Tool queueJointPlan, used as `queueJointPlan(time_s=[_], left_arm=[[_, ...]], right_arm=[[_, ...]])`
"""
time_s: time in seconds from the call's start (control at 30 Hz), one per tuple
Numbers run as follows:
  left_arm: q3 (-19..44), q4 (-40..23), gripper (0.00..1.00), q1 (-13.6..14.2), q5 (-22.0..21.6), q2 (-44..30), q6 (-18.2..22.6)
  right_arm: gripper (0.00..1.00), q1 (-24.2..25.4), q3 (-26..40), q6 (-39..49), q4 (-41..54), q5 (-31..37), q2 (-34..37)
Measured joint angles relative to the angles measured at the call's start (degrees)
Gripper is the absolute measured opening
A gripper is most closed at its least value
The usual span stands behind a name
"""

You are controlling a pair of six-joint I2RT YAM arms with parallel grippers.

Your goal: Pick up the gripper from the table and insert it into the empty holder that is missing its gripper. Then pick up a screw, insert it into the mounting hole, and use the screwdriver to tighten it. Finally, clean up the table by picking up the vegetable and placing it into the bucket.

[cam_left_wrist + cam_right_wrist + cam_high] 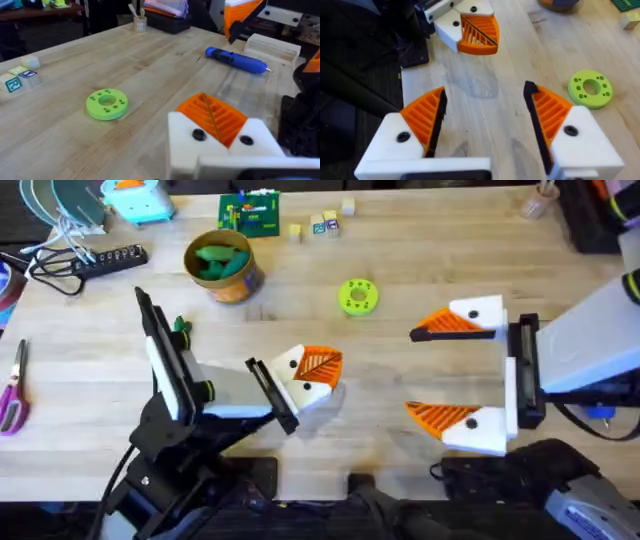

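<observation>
Pale butcher-block table (420, 265) spans the overhead view: left gripper (310, 375), pads pressed together at centre, right gripper (455, 370) spread wide at right. Left wrist view: screwdriver (236, 60) lies upper right, tip pointing right, nearer the right arm. Bucket (225, 265) sits upper left.

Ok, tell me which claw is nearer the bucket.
Left. The left claw sits just below and right of the bucket; the right claw, open, is far across the table.

Legible text: "R" on a small block, other small blocks (20, 80) bear marks too blurred to read
</observation>
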State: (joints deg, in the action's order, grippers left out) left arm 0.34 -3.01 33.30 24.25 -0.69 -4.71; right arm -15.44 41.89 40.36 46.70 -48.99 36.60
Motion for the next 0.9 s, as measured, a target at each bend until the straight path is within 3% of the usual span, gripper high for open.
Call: queueJointPlan(time_s=[0.27, 0.5, 0.9], left_arm=[[0.0, 0.0, 0.006, 0.0, 0.0, 0.0, 0.0], [0.0, 0.0, 0.006, 0.0, 0.0, 0.0, 0.0], [0.0, 0.0, 0.006, 0.0, 0.0, 0.0, 0.0]], right_arm=[[0.925, 0.1, 0.0, -2.6, -4.5, 0.3, 0.0], [0.924, 5.2, 0.0, -10.5, -9.1, 8.3, 0.1], [0.923, 25.8, 0.0, -24.9, -13.6, 38.4, 8.4]])
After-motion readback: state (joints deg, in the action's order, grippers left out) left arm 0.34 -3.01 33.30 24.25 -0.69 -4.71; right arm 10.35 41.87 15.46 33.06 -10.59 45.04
